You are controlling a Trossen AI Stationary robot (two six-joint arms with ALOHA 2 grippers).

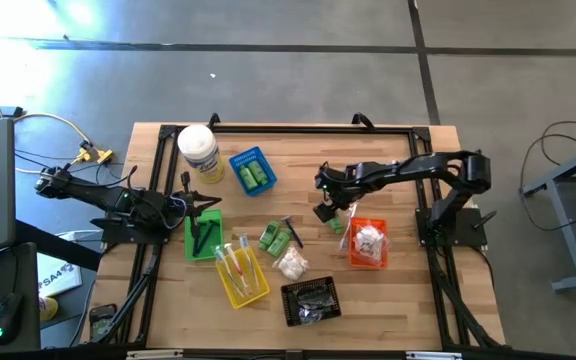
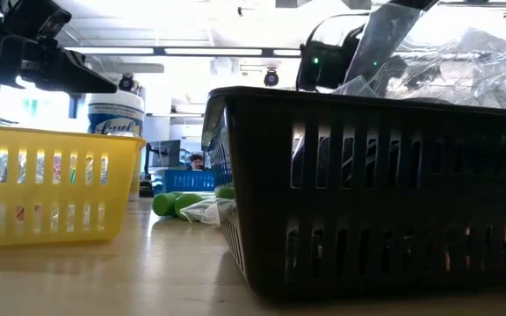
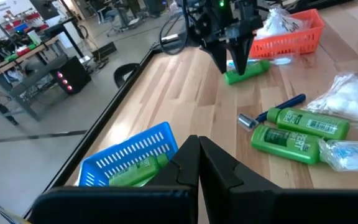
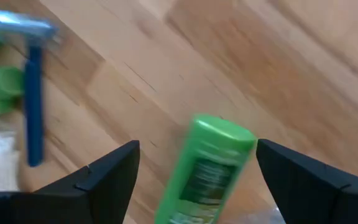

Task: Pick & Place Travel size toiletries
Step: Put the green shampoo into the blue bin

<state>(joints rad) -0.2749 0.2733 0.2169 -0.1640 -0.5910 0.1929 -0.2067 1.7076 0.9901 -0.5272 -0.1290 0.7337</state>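
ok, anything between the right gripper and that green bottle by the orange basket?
Nothing visible. The right gripper is open with the green bottle lying between its fingers on bare wood; the orange basket sits beside it, not in the way.

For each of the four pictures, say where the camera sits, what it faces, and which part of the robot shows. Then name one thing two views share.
High: overhead, facing down on the table; both arms.
Low: at tabletop height, facing the black basket; arm parts above.
Left wrist: behind the shut left gripper, facing the right gripper.
Right wrist: above the open right gripper, facing a green bottle.
Shared: both wrist views show that bottle.
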